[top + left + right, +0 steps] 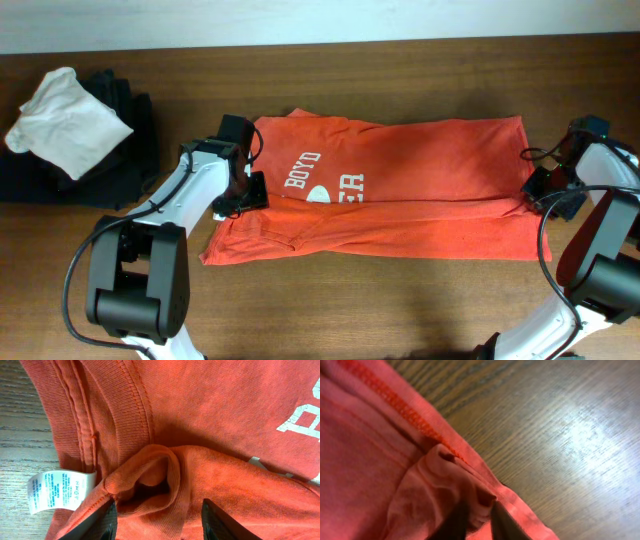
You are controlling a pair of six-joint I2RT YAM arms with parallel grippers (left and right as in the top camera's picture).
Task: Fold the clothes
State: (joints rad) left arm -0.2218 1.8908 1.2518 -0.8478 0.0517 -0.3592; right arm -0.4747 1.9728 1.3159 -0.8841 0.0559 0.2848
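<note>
- Lying lengthwise on the dark brown wooden table, the orange cotton T-shirt with white chest lettering stretches between the two arms. One layer overlaps another along a long crease.
- At the shirt's left end, the left gripper sits over the neck area, beside the lettering.
- From the left wrist view, the left gripper has its jaws partly open and released. A raised hump of orange fabric stands between the two black fingers, which are not pressing it.
- A white printed care label lies just left of that hump, next to the stitched collar seam.
- At the shirt's right end, the right gripper meets the hem.
- In the right wrist view, the right gripper has its jaws clenched on a bunched fold of the shirt's stitched edge, with bare wood just beyond.
- A heap of black garments lies at the table's far left, well apart from the shirt, with a crumpled white cloth on top.
</note>
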